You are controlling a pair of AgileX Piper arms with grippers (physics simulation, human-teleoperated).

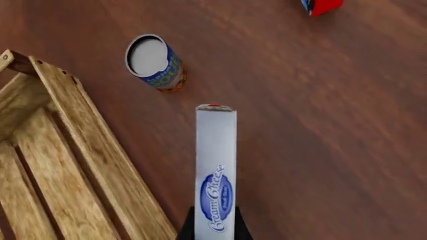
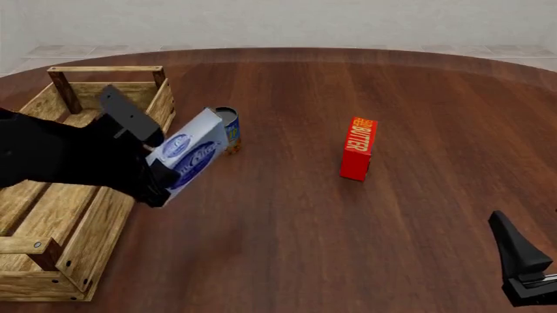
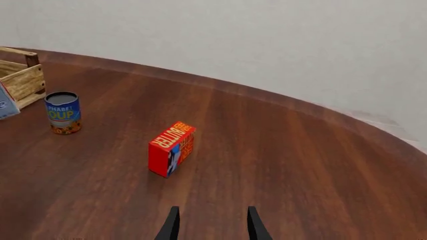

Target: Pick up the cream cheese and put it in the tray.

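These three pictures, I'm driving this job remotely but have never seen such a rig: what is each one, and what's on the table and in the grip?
It is a simulated pair of robot arms at a round wooden table.

The front view looks forward and down from the arms' own side. The other two come from cameras mounted just behind each end effector, looking along its fingers.

On the table stand a soup can and a red butter box, apart from each other. The long slatted wooden tray sits at the left in the front view.

The left end effector is shut on the cream cheese, a white box with a blue oval logo, held tilted above the table beside the tray, not yet inside it. The right end effector is open and holds nothing, low at the right.
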